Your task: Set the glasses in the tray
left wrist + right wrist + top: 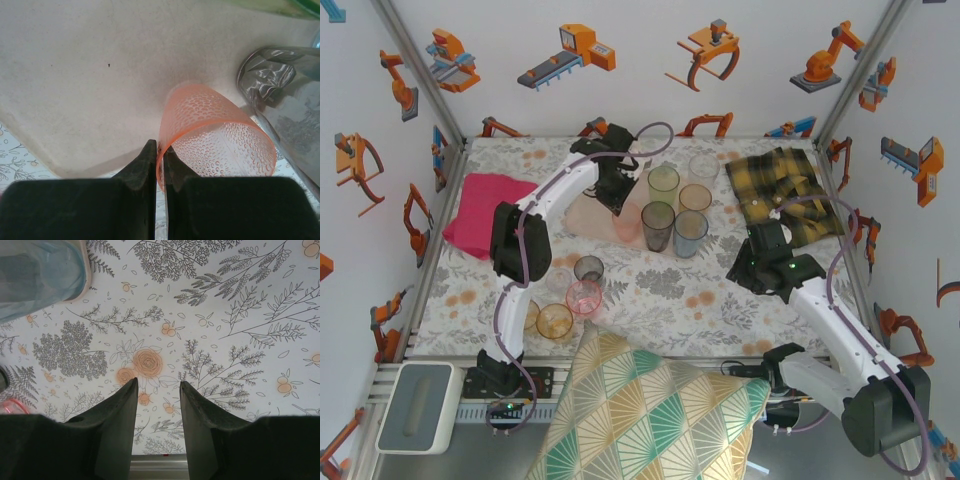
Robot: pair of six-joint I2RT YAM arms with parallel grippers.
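The pale pink-beige tray [588, 216] lies at the back centre. On it stand a green glass [663, 182], a clear glass [703, 166], an orange one [695, 198], a smoky grey one [657, 224] and a blue one [690, 232]. My left gripper [620, 203] is shut on the rim of a pink-orange glass [215, 135], one finger inside and one outside, its base at the tray [90, 75] beside the grey glass [280, 90]. My right gripper [159, 385] hangs open over the flowered cloth, nothing between its fingers. Loose glasses stand front left: smoky [588, 268], pink [584, 298], amber [555, 321].
A magenta cloth [485, 210] lies left of the tray and a yellow-black plaid cloth [785, 190] to its right. A patterned cushion [640, 410] covers the near edge between the arm bases. The blue glass [35, 275] stands close to the right gripper's left.
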